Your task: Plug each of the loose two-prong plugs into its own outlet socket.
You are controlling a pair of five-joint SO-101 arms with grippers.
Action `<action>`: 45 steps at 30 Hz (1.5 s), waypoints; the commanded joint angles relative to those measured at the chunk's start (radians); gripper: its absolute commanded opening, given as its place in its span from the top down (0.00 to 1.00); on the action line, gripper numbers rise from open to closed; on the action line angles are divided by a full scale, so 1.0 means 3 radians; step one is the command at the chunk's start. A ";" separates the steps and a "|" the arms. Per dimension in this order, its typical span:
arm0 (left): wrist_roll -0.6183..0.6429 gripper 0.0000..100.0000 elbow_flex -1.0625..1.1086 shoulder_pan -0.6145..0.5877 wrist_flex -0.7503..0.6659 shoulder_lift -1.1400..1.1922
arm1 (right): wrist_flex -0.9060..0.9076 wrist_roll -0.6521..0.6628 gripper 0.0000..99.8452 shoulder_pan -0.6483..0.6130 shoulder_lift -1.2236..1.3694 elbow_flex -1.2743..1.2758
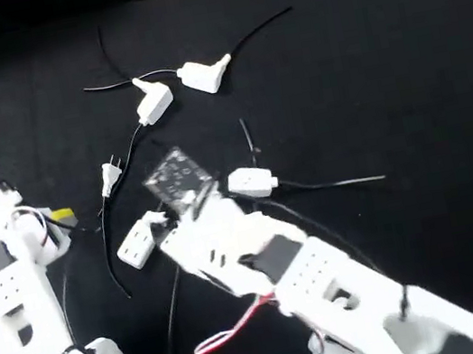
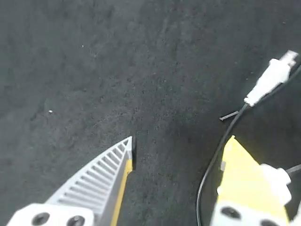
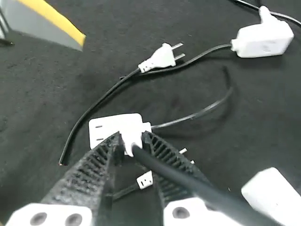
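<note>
While my right claw (image 3: 131,137) is clamping the first plug (image 3: 130,147) at the socket block (image 3: 108,128), I'm judging the loose plug (image 3: 160,57) beyond it unplugged.

Soft, even light covers the black bench (image 1: 400,65); the white plug (image 3: 130,145) in the right end effector (image 3: 131,137) glares slightly, shadows faint.

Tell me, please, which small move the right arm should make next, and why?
Probably carry the plug, with the socket block hanging on it, left toward the open left gripper. The right gripper is shut on the plug, which meets the block's side, but whether its prongs are fully in cannot be seen.
</note>
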 commanded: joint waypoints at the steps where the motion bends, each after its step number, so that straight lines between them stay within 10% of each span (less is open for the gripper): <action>1: 0.0153 0.70 0.0289 -0.0033 -0.0440 -0.0102 | -0.0159 0.0102 0.99 -0.0153 0.0580 -0.0453; 45: 0.0230 0.70 0.0540 -0.0125 -0.0675 -0.0097 | 0.1309 0.0107 0.99 -0.0399 0.2212 -0.2181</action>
